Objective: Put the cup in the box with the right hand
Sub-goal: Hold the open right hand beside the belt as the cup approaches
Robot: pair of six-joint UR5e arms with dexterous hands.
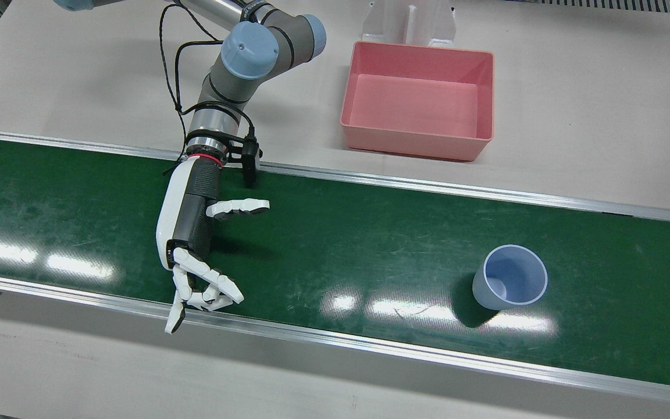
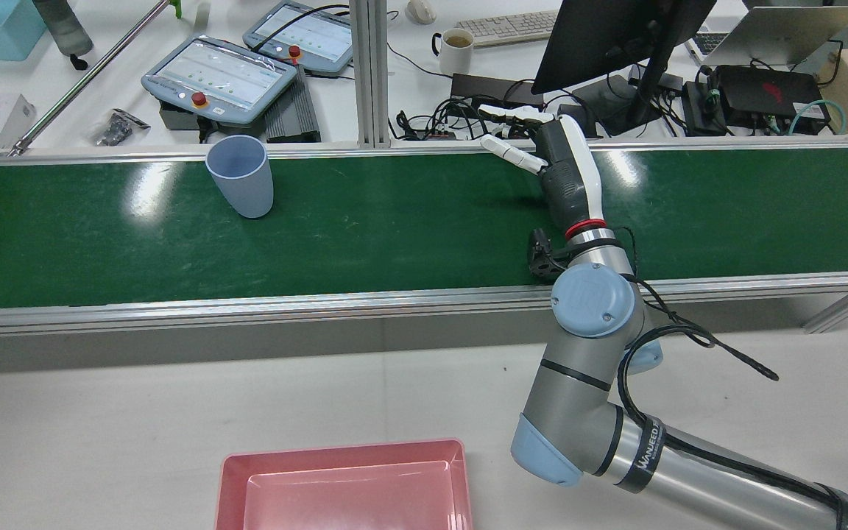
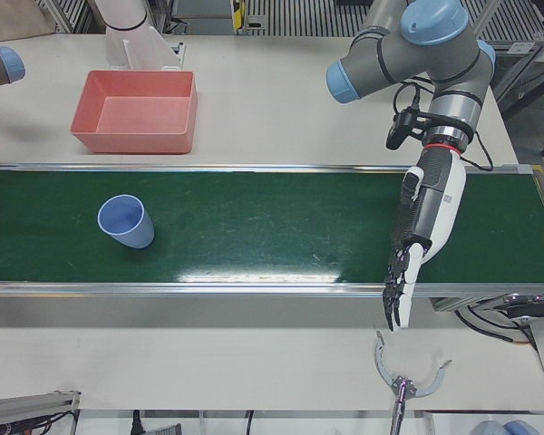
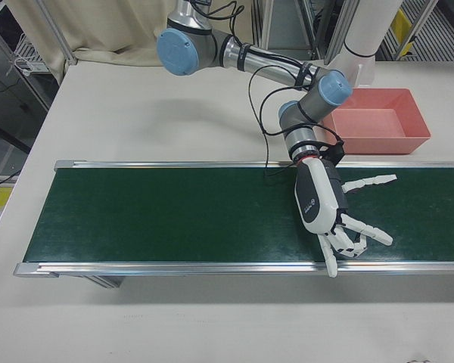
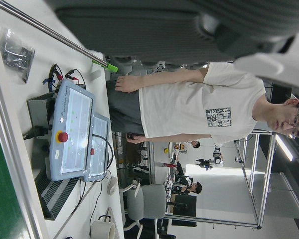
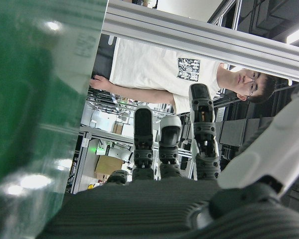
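green belt [image 1: 335, 244] carries an upright blue cup [image 1: 510, 277], likely light, stiff and slick, best wrapped round its wall by the right hand [image 1: 192, 233], whose fingers [image 1: 241, 207] are spread, empty.

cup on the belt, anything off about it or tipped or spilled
Nothing stands out. The blue cup stands upright and empty on the green belt, far from the right hand, whose fingers are spread and hold nothing. The pink box is empty.
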